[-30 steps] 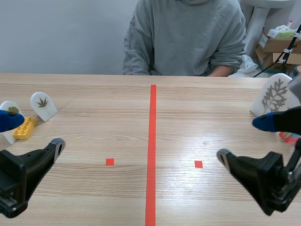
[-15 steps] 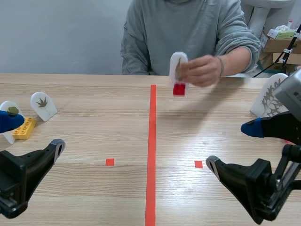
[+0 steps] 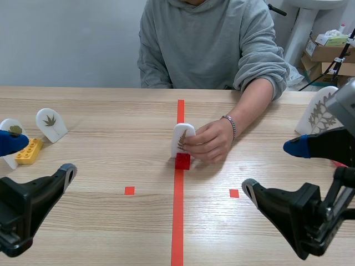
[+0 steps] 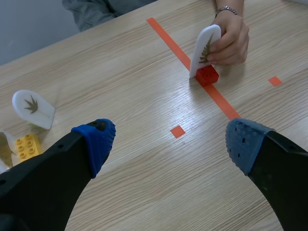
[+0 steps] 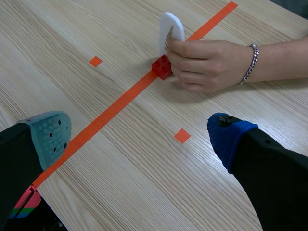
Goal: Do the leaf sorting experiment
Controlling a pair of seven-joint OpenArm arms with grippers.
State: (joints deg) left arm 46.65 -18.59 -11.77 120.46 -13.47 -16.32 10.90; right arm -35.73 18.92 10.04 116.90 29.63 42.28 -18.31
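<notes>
A white leaf card (image 3: 181,138) stands on a red brick (image 3: 182,161) on the centre tape line, and a person's hand (image 3: 211,139) holds it. The left wrist view shows the card (image 4: 206,48) and brick (image 4: 207,75) well ahead of my left gripper (image 4: 171,142), which is open and empty. My right gripper (image 5: 138,135) is also open, with the card (image 5: 171,29) and the hand (image 5: 207,65) ahead of it. In the scene view the left gripper (image 3: 39,157) sits low at the left and the right gripper (image 3: 274,168) low at the right.
At the far left a small white leaf card (image 3: 51,123) stands beside a yellow brick (image 3: 28,151), with another card (image 3: 6,128) partly hidden behind my finger. A large white leaf card (image 3: 323,112) stands at the far right. The person sits across the table.
The person's hand appeared with the card on its red brick, held it in the air, then set it down on the centre line. My right gripper shifted slightly left.
</notes>
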